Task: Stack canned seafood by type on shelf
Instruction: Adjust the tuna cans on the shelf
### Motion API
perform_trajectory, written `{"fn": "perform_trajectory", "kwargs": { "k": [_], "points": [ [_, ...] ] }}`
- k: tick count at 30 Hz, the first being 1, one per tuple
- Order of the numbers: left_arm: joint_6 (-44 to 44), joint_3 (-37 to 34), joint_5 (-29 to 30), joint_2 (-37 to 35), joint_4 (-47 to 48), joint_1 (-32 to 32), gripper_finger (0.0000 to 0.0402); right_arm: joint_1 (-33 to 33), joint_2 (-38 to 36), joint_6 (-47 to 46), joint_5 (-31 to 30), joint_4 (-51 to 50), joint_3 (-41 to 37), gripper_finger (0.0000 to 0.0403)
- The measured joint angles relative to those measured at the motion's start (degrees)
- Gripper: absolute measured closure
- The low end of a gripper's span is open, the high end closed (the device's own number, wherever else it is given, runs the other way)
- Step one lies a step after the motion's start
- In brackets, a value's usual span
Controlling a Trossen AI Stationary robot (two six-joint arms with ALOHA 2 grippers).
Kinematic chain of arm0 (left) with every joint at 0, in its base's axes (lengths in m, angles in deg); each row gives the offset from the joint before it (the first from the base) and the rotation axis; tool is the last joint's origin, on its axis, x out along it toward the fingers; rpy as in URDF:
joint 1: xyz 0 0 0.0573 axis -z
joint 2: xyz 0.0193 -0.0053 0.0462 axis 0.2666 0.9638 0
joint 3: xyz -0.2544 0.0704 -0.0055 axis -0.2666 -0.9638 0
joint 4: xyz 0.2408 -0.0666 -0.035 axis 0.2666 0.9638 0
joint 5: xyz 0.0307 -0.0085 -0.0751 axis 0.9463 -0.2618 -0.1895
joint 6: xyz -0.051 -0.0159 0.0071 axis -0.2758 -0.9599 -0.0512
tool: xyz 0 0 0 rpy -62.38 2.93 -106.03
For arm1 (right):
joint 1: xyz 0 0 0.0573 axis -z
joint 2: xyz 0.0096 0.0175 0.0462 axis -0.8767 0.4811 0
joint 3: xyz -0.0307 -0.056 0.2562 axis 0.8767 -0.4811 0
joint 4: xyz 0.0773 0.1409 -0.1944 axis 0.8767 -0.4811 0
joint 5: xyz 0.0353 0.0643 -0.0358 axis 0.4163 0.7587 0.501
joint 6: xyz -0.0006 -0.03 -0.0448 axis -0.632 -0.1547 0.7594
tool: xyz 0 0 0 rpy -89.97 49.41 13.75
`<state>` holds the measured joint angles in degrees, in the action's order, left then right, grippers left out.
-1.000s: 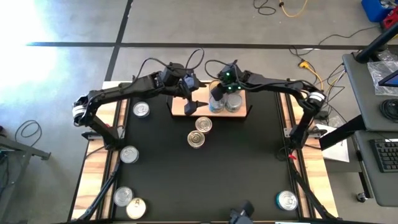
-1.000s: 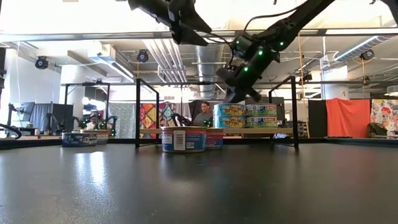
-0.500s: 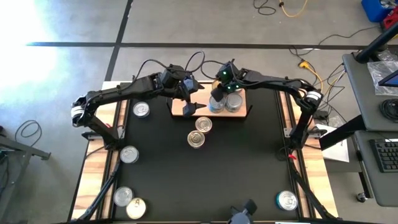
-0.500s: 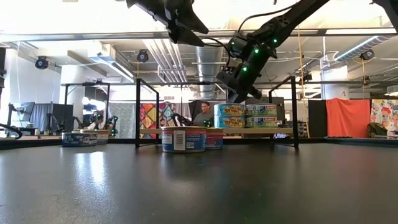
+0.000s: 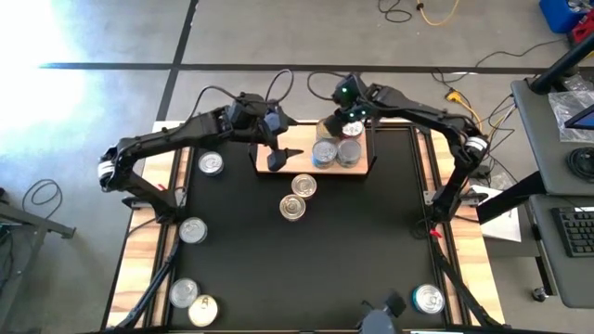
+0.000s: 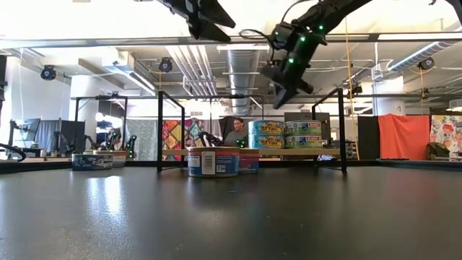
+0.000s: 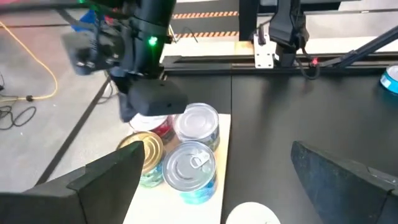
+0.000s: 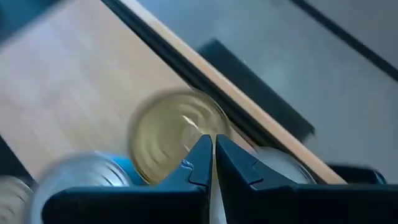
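Observation:
The shelf, a light-wood board with black wire posts, stands at the table's far middle. On its right half, tins of canned seafood stand stacked two high; a gold-lidded one sits among silver ones. My right gripper hangs shut above these tins, over the shelf's far edge, holding nothing. My left gripper hovers open and empty above the shelf's bare left half.
Two tins stand on the black table just in front of the shelf. More tins lie at the left, near left corner and near right corner. People and equipment show in the room beyond.
My right gripper has risen off the stacked tins and drawn back toward the table's far edge, tipping more steeply, still shut. The tins stay in place on the shelf. My left gripper has gone up a little, still open.

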<state>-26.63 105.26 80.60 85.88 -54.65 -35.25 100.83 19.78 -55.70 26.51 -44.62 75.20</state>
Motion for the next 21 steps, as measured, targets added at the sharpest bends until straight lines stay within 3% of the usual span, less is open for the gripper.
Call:
{"fn": "perform_trajectory", "kwargs": {
  "k": [9, 21],
  "points": [
    [-0.44, -0.22, -0.05, -0.78, 0.06, 0.0, 0.0013, 3.23, 0.02, 5.26, 0.02, -9.24, -1.42, 0.039],
    [-1.61, -0.66, -0.11, -0.13, 0.11, 0.26, 0.0013, 3.19, 1.7, 8.18, -0.04, -7.37, -2.59, 0.039]
  ]
}}
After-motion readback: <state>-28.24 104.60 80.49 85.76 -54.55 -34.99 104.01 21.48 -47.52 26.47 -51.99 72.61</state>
